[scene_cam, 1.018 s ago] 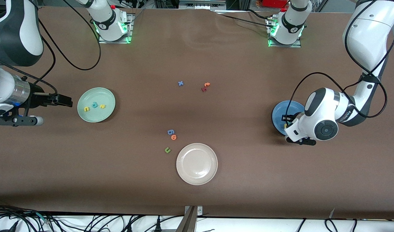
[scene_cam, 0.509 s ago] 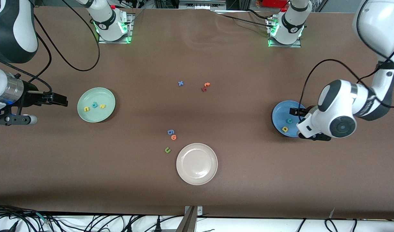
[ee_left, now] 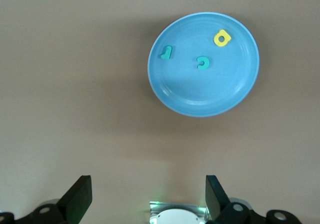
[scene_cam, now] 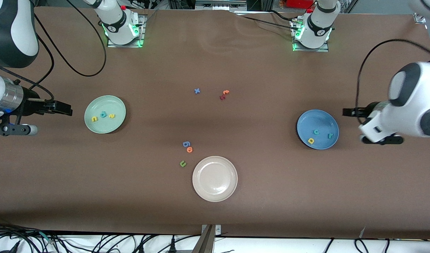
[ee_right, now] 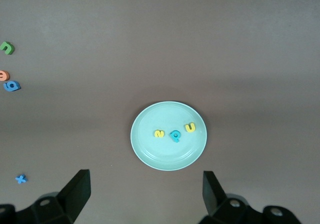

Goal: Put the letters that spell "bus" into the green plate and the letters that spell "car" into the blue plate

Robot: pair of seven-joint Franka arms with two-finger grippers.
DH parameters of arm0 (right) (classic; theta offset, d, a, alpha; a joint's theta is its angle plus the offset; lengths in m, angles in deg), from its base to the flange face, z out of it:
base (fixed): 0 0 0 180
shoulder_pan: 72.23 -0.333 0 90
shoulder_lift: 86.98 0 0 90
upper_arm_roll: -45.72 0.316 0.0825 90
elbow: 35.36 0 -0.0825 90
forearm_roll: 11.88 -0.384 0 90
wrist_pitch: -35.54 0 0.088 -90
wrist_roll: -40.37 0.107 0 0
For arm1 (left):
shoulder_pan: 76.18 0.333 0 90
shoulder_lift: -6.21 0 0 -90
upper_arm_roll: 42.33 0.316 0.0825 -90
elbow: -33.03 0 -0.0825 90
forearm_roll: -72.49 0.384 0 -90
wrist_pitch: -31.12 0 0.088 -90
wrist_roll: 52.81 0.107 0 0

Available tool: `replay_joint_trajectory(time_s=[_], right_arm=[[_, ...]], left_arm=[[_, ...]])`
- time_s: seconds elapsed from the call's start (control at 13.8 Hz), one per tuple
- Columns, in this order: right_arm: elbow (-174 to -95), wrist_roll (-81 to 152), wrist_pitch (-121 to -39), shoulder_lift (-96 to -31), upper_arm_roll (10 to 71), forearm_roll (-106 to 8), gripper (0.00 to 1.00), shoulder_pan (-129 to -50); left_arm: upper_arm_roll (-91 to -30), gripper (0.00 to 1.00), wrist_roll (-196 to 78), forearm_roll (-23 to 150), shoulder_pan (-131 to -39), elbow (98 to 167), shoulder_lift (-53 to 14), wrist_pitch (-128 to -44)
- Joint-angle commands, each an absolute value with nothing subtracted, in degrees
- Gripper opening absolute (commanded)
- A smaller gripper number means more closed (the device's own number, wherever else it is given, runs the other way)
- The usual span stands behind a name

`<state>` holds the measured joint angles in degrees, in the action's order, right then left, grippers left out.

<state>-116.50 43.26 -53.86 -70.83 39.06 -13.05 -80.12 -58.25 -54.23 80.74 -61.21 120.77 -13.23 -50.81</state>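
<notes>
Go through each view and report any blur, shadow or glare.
Front view: the left arm's wrist is motion-blurred beside the blue plate; a broad dim band runs across the table at mid-height; the cream plate shows a soft sheen. Left wrist view: sharp, with a soft shadow around the blue plate. Right wrist view: a soft shadow around the green plate and a dim band to its right, the plate crisp, no glare.

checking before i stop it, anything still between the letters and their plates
Nothing visible. The b, u, s lie in the green plate; the c, a, r lie in the blue plate. Left gripper and right gripper are open, off the plates.
</notes>
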Motion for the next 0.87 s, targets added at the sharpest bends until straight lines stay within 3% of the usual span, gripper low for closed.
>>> replay_joint_trajectory(time_s=[0.0,0.36,0.8], right_arm=[[-118.69,44.94,-55.16,-72.92,40.89,-11.52,0.99,-79.17],[-117.89,45.11,-55.25,-71.69,40.54,-12.66,0.99,-79.00],[-117.72,45.02,-55.25,-71.60,40.45,-13.11,0.99,-78.91]], left_arm=[[-47.88,1.00,-49.11,75.05,-67.99,124.87,-2.61,-50.44],[-46.90,1.00,-73.70,74.00,-72.05,124.70,6.27,-54.74],[-46.64,1.00,-73.81,69.52,-71.79,125.67,9.28,-56.42]])
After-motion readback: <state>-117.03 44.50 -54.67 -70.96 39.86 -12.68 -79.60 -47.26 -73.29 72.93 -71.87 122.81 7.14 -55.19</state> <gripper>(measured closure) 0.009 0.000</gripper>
